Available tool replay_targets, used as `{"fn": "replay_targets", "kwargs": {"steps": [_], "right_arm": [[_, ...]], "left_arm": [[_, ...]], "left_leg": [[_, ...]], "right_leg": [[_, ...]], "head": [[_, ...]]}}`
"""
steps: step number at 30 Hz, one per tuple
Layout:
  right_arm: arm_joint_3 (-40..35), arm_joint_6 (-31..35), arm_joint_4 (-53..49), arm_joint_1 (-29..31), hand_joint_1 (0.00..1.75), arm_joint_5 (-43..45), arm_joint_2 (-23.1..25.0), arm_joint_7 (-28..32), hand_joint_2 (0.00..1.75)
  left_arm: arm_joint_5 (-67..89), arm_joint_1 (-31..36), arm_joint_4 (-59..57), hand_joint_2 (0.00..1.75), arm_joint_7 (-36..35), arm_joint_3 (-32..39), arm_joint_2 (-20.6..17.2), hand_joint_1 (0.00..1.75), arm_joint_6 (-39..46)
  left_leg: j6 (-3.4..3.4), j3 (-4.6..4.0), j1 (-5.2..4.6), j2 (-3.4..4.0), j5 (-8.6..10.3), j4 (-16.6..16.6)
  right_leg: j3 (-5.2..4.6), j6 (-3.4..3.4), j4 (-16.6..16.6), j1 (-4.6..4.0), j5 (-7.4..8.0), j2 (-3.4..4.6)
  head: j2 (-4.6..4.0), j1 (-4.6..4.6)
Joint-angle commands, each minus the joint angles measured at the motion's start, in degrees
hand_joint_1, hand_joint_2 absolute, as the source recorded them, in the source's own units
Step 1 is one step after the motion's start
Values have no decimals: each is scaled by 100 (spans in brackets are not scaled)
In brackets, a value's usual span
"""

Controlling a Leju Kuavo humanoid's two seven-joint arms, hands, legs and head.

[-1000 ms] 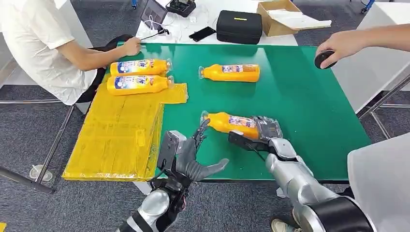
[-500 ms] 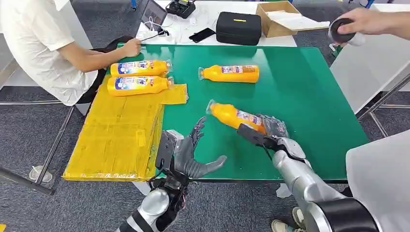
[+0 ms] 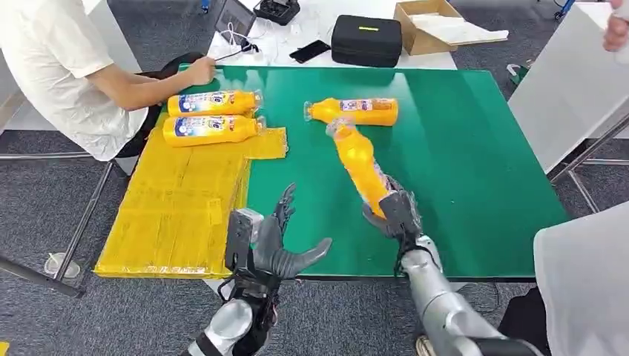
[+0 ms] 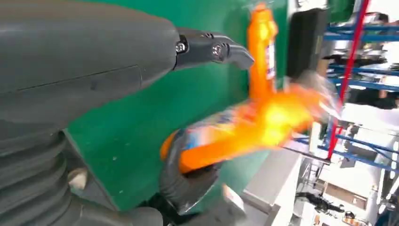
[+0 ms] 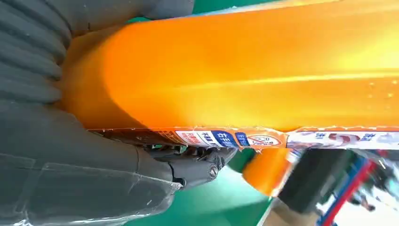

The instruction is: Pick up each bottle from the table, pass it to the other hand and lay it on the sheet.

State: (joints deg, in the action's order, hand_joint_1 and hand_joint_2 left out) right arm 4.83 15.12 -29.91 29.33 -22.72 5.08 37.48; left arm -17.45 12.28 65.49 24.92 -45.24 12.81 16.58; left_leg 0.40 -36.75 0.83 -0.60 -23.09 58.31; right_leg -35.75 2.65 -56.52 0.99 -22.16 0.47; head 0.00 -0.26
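Observation:
My right hand (image 3: 396, 215) grips the base of an orange bottle (image 3: 359, 162) and holds it above the green table (image 3: 475, 156), tilted with its cap away from me. The right wrist view shows the same bottle (image 5: 263, 70) close up in my right hand (image 5: 94, 155). My left hand (image 3: 276, 243) hovers to its left, fingers spread and nothing in it. In the left wrist view the held bottle (image 4: 235, 132) appears blurred beyond my left hand (image 4: 84, 70). Another orange bottle (image 3: 354, 111) lies on the table farther back. Two more bottles (image 3: 211, 116) lie on the yellow sheet (image 3: 178, 208).
A seated person rests a hand (image 3: 199, 70) on the table's far left corner. Another person's hand (image 3: 616, 30) is at the upper right. Behind the green table are a black case (image 3: 366, 41), a cardboard box (image 3: 426, 26), a phone and cables.
My right hand has lifted the bottle off the table and swung it from lying across to pointing away from me. My left hand edged slightly left. The person's hand at the right drew back.

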Motion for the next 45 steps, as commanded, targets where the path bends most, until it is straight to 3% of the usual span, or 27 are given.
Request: {"fn": "replay_targets", "kwargs": {"steps": [1, 11, 18, 24, 25, 31, 33, 38, 45], "right_arm": [[-872, -120, -2053, -888, 171, 770, 501, -46, 175], [-1407, -77, -2243, -998, 175, 755, 491, 103, 175], [-2705, 248, -2397, -1152, 171, 74, 619, 248, 175], [-3589, 377, -2537, -1214, 164, 173, 504, 252, 175], [-3734, 471, -2522, -1206, 169, 164, 478, 252, 175], [-3768, 484, -2522, -1193, 168, 212, 450, 252, 175], [-3821, 374, -2462, -1161, 164, 324, 432, 252, 175], [-4011, 549, -2350, -1118, 173, 355, 388, 252, 175], [-4166, 487, -2157, -1072, 162, 455, 451, 252, 175]], "left_arm": [[-691, -159, 412, 175, -228, 293, -347, 0, -624], [-910, -138, 517, 175, -292, 326, -348, 0, -796], [-962, 110, 541, 175, -276, 341, -238, 0, -718], [-1333, 245, 580, 175, -361, 443, -154, 0, -802], [-1334, 285, 587, 175, -320, 456, -145, 0, -762], [-1336, 299, 599, 175, -319, 451, -140, 0, -751], [-1365, 315, 600, 175, -316, 439, -139, 0, -752], [-1398, 324, 937, 175, -198, 362, -158, 0, -832], [-1553, 352, 1088, 175, 38, 468, -127, 0, -944]], "left_leg": [[0, -2, 1, 15, -9, -2], [1, -28, -1, 12, -8, -2], [0, -28, 4, 24, -14, 2], [2, -29, 2, 8, -9, 1], [3, -22, 4, 16, -15, 5], [4, -3, 6, 7, -21, 6], [2, -35, 3, 7, -6, 0], [3, -17, 2, 13, -17, 5], [1, -39, 4, 5, -5, 2]], "right_leg": [[-4, -9, 0, -2, -6, 9], [-31, -11, 1, 0, -6, 4], [-30, -13, 0, -6, -7, 14], [-31, -11, 0, -3, -9, -1], [-25, -14, -2, -6, -11, 4], [-1, -20, -3, -10, -22, -12], [-36, -10, 1, -3, -7, -5], [-18, -15, -4, -5, -17, -4], [-41, -9, 0, -4, -7, -7]], "head": [[0, 0], [0, 0], [0, 2], [0, 4], [0, 2], [0, 2], [0, 2], [0, 2], [0, 2]]}}
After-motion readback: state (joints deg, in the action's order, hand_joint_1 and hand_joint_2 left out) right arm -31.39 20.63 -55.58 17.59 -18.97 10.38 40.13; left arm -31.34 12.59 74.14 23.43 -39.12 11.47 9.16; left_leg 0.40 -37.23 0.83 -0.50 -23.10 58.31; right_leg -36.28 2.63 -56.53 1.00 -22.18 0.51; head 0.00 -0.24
